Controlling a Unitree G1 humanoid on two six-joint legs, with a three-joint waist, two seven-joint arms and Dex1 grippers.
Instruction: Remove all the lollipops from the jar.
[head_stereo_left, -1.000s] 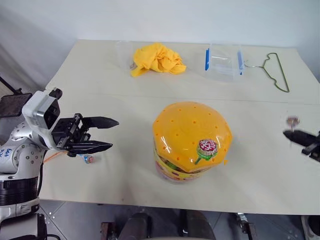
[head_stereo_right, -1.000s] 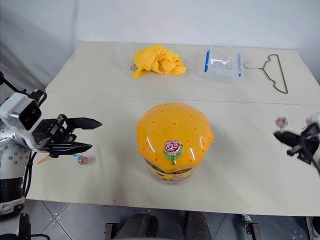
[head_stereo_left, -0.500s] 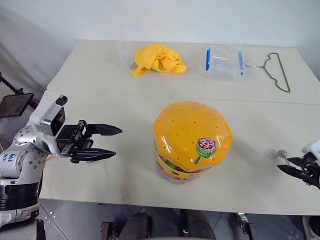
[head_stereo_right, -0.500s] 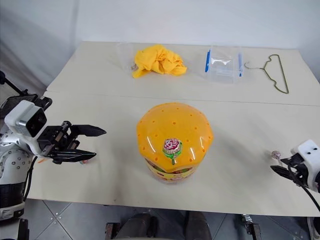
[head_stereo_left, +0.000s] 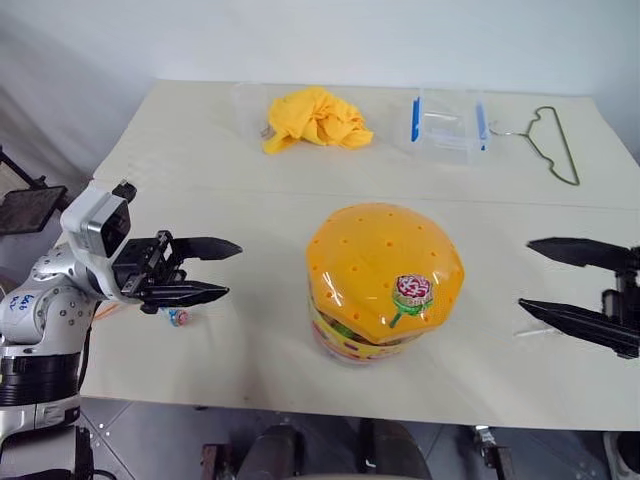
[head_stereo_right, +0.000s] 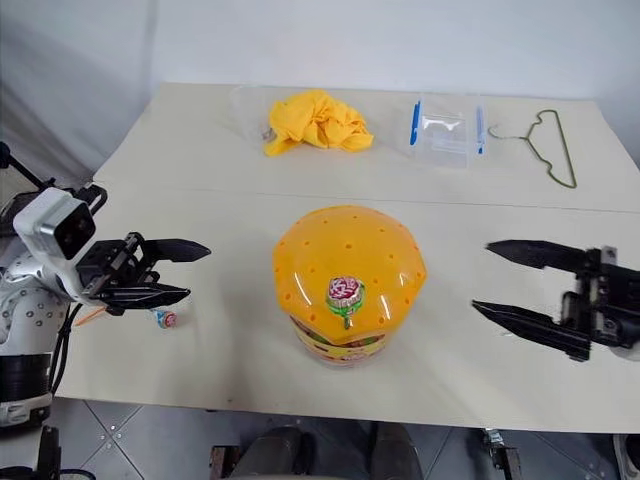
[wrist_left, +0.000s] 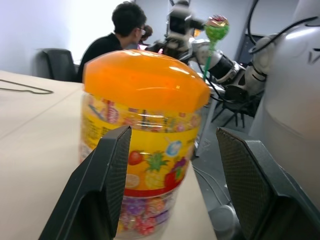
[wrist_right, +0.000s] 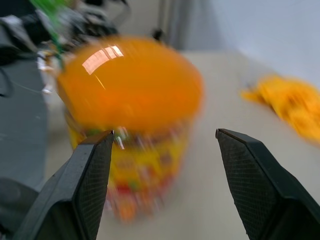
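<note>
Your jar (head_stereo_left: 384, 283) sits centre frame on the table (head_stereo_left: 250, 200), one lollipop (head_stereo_left: 412, 292) standing in its orange lid, another lollipop (head_stereo_left: 177, 317) lying lower left below your left gripper (head_stereo_left: 222, 270), jaws spread and empty, your right gripper (head_stereo_right: 488, 278) at right, jaws spread wide, empty.

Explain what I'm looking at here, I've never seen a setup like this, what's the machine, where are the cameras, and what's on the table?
This is a two-armed humanoid robot. Two pictures come from cameras on its head, looking down at a pale table. Two come from cameras on its wrists, looking out between each claw's black fingers.

In the middle stands a large clear plastic jar with an orange domed lid; one red-and-white wrapped lollipop on a green stick pokes from the lid. Another small lollipop lies on the table under the left claw.

Farther back lie a crumpled yellow cloth, a small clear box with blue clips and a wire hanger.

Both the left claw and the right claw are open and hold nothing.
</note>
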